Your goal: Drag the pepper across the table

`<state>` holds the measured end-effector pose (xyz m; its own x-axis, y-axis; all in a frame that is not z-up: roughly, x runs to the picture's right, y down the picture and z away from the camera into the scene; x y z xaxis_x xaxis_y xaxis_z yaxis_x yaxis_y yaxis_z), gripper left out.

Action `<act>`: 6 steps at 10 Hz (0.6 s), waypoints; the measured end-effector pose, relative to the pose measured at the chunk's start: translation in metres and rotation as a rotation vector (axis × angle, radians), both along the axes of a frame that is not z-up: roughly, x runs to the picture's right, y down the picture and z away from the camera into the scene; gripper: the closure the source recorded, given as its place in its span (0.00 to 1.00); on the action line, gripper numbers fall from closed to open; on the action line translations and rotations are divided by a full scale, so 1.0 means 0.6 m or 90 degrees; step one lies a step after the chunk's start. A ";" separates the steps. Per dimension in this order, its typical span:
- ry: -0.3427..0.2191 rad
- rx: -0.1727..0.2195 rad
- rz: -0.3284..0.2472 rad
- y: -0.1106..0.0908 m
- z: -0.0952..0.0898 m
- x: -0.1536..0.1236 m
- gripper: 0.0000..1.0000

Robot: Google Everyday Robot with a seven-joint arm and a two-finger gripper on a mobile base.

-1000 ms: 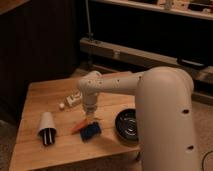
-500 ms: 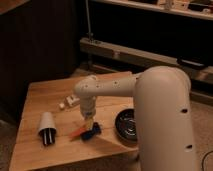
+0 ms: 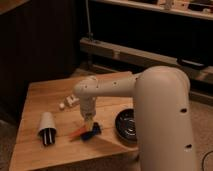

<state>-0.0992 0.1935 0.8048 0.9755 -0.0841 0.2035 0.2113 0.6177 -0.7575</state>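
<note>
My gripper (image 3: 89, 121) now lowered onto right end of pepper (image 3: 76, 134), beside blue sponge (image 3: 93, 132); open or closed, cannot tell. Pepper moved toward near edge; drag begun.

Table (image 3: 45, 92): one
Pepper (image 3: 76, 135): one, near edge
Blue sponge (image 3: 93, 132): one, just right of the pepper
White cup (image 3: 46, 124): one, left
White packet (image 3: 70, 102): one, far side
Dark bowl (image 3: 127, 125): one, right
Gripper (image 3: 89, 121): one, at right end of pepper, beside sponge

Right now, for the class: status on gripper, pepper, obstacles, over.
Gripper low, at right end of slim orange pepper; open or closed, cannot tell. Pepper low over light wooden table. Blue sponge close beside it; white cup lying nearby.
</note>
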 end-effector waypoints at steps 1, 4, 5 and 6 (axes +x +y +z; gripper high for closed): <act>-0.004 -0.002 -0.010 0.005 -0.014 0.001 0.77; -0.014 -0.004 -0.028 0.019 -0.101 0.005 0.77; -0.017 -0.004 -0.032 0.023 -0.123 0.008 0.77; -0.018 -0.005 -0.033 0.025 -0.136 0.011 0.77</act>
